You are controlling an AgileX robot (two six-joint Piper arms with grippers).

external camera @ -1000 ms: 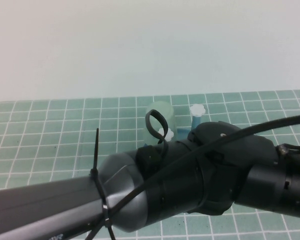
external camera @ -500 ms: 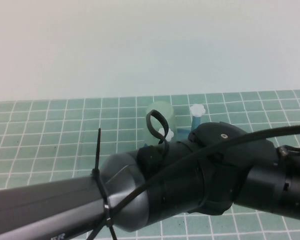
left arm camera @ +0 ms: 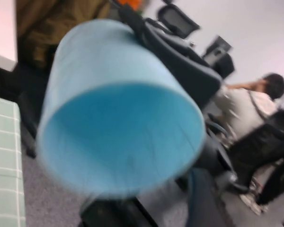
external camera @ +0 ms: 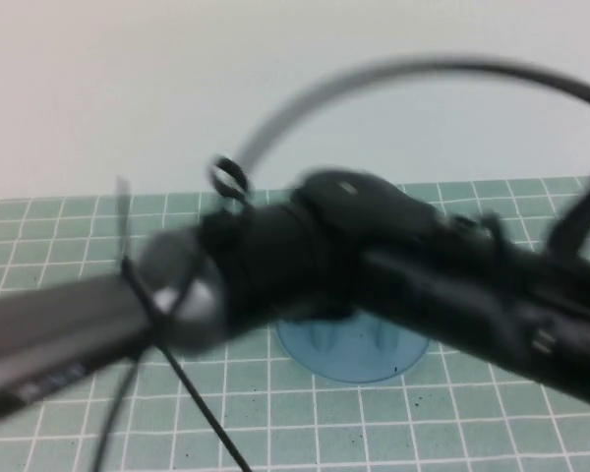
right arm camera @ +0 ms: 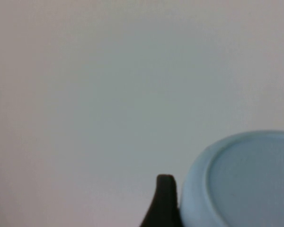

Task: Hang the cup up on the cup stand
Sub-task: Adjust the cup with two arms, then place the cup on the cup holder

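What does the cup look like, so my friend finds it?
Above the green checked table, two black arms meet over the round blue cup stand. The cup is up there, before the left pincer and beside the right pincer. It is pale blue, smooth, handleless, paler than the stand's dish.

The cup looks like smooth light blue plastic with a soft, faintly satin sheen, its inner wall a deeper matt blue; its flat bottom shows a smooth moulded rim; the cup stand has an opaque blue plastic dish base; the desk wears a matt green mat ruled with pale grid lines; the arm casings look like matt black plastic, with one dull grey metallic-looking collar.
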